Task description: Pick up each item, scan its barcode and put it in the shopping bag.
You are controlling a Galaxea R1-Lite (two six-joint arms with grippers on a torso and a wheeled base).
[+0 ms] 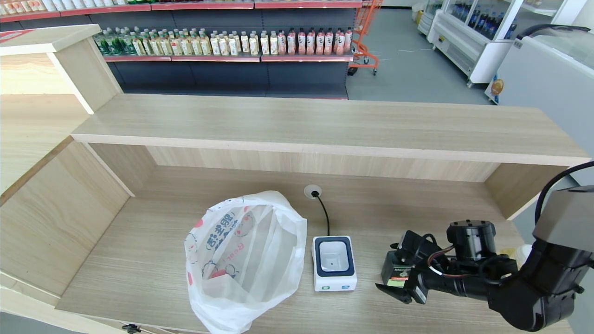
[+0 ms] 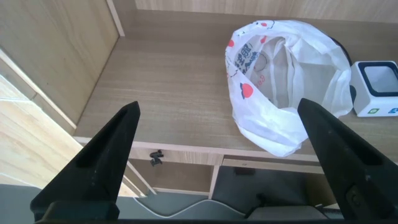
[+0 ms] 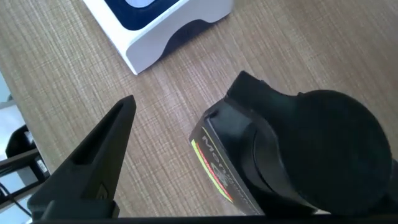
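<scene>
A white plastic shopping bag (image 1: 246, 260) stands open on the wooden counter (image 1: 139, 260), left of the white barcode scanner (image 1: 334, 262). Right of the scanner, a small black item with a coloured label (image 1: 397, 271) stands on the counter. My right gripper (image 1: 400, 284) is down at it and open. In the right wrist view one finger (image 3: 93, 162) is clear of the item (image 3: 217, 155), and the other is hidden behind it. The scanner (image 3: 158, 25) lies just beyond. My left gripper (image 2: 219, 109) hangs open and empty over the counter's front edge, near the bag (image 2: 280, 81).
A black cable runs from the scanner to a grommet (image 1: 313, 191) at the back. A raised ledge (image 1: 325, 125) and wooden side walls box in the counter. A pale object (image 1: 522, 253) shows behind the right arm.
</scene>
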